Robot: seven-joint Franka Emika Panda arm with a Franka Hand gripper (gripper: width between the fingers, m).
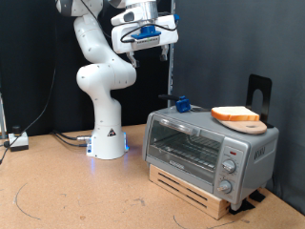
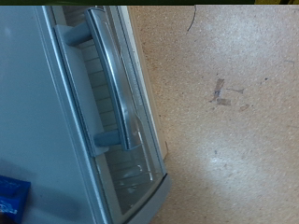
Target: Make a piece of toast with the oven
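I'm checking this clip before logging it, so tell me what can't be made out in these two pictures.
- Hand, exterior view: fingers small, but visibly open; absent from the wrist view.
- Oven interior: the rack shows through the glass door in the exterior view, but little else does.
- Oven knobs: markings too small to read.
- Piece of toast: seen edge-on on the wooden board, its face hardly shows.

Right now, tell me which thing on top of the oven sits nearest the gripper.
The small blue object, at the oven's exterior-view left end, below the raised gripper; the toast lies farther right.

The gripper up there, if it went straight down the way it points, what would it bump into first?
Probably the oven. The gripper hangs high above it, and the wrist view looks along the fingers onto the oven's door handle. Depth is hard to judge.
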